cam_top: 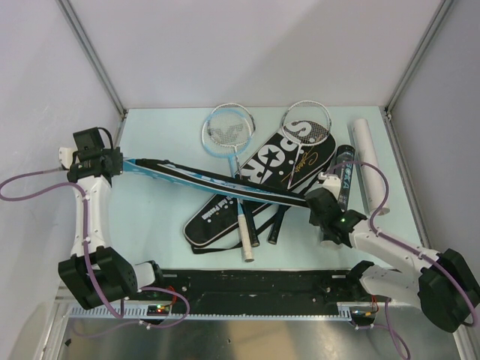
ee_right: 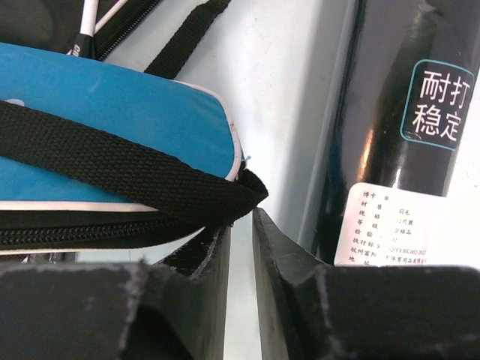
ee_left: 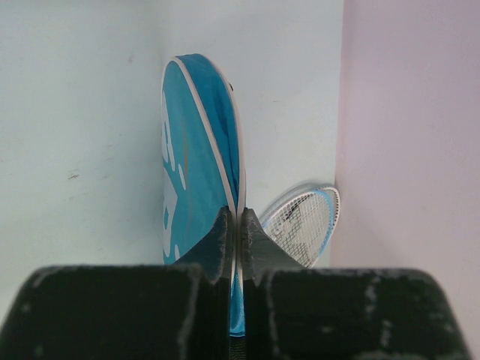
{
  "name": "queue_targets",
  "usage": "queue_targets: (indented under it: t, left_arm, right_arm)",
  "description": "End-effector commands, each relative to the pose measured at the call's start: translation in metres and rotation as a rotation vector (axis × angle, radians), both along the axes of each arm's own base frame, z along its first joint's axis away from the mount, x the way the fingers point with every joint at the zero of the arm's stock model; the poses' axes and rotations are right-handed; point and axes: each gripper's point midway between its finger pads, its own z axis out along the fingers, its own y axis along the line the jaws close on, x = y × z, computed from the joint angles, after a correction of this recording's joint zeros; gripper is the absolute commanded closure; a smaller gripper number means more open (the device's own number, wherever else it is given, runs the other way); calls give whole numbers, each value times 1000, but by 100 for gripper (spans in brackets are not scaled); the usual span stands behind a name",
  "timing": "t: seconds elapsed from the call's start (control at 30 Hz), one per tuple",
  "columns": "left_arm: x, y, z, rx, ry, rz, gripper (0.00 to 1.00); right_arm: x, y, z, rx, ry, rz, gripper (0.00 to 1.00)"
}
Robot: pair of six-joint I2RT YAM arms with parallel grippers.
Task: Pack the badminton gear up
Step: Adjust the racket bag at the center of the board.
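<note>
The blue bag (ee_right: 112, 112) is showing smooth cloth with a faint sheen, and the black strap (ee_right: 112, 161) across it is looking like coarse woven webbing. At three o'clock the black tube (ee_right: 390, 150) is gleaming glossy, its paper label (ee_right: 390, 225) matt. The white tube (cam_top: 369, 161), at two o'clock on the matt table (cam_top: 150, 217), is looking dull. The fingers (ee_right: 300, 277) of the right gripper (ee_right: 241, 221) are showing matt black plastic — scuffed grey.

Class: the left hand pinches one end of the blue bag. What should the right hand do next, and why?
Probably close the right hand on the blue bag's strapped corner: its fingers are slightly apart, that corner at their tips; the left hand grips the other end.
</note>
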Motion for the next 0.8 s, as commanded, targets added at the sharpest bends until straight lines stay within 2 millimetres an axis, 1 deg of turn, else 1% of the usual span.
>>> queue_targets:
  t: [0.0, 0.07, 0.1, 0.13, 0.17, 0.23, 0.3, 0.4, 0.6, 0.7, 0.77]
  left_arm:
    - [7, 7, 25, 54, -61, 8, 100]
    - [7, 6, 25, 51, -59, 2, 100]
    - [7, 6, 25, 52, -59, 0, 100]
    - [7, 6, 26, 54, -60, 0, 100]
    - [7, 6, 26, 57, -61, -4, 100]
    - [7, 6, 28, 62, -62, -7, 100]
    - [7, 6, 29, 68, -62, -11, 100]
    - [6, 5, 26, 65, -59, -14, 100]
    - [5, 5, 20, 63, -46, -10, 100]
    - [6, 4, 20, 52, -49, -14, 100]
    - [6, 3, 20, 48, -50, -16, 100]
  right_arm:
    - [21, 10, 20, 10, -94, 21, 80]
    - [23, 12, 21, 9, -102, 40, 85]
    - [24, 13, 21, 10, -103, 48, 89]
    - [24, 14, 22, 12, -105, 53, 94]
    - [24, 16, 23, 15, -106, 61, 97]
    - [23, 18, 24, 22, -107, 79, 99]
    - [21, 22, 30, 38, -116, 105, 100]
    - [15, 32, 45, 86, -136, 173, 100]
    - [3, 66, 85, 214, -178, 345, 100]
    - [-2, 91, 106, 281, -205, 437, 100]
    - [-8, 109, 114, 317, -194, 506, 100]
